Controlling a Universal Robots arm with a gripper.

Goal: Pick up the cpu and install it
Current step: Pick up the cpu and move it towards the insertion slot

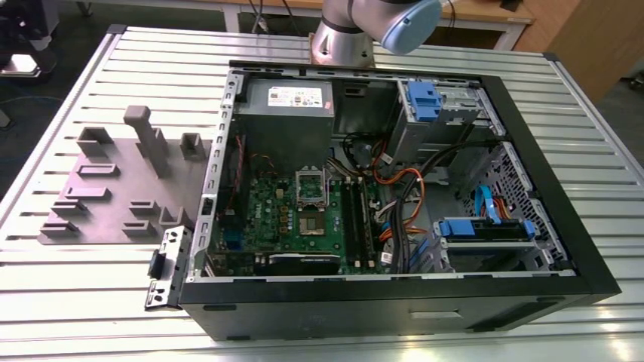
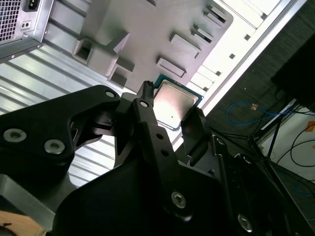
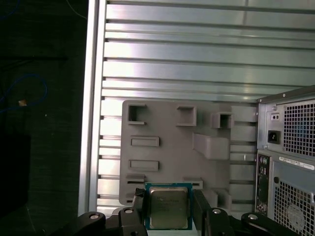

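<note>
The jaws clamp the cpu (image 3: 169,215) by two opposite edges, silvery top showing in both wrist views. Beyond lie the grey fixture tray (image 3: 167,147) and slatted worktop (image 3: 197,49). The arm (image 1: 348,38) stands at the exterior view's top, behind the computer case (image 1: 403,309).

Ribbed aluminium table (image 1: 71,302) over dark floor (image 3: 49,39); wooden desk (image 1: 483,13) behind.

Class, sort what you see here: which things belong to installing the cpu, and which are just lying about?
Belongs to the job:
cpu, gripped in the end effector
motherboard socket frame
computer case

Just lying about:
grey fixture tray
power supply
blue drive caddies
</note>
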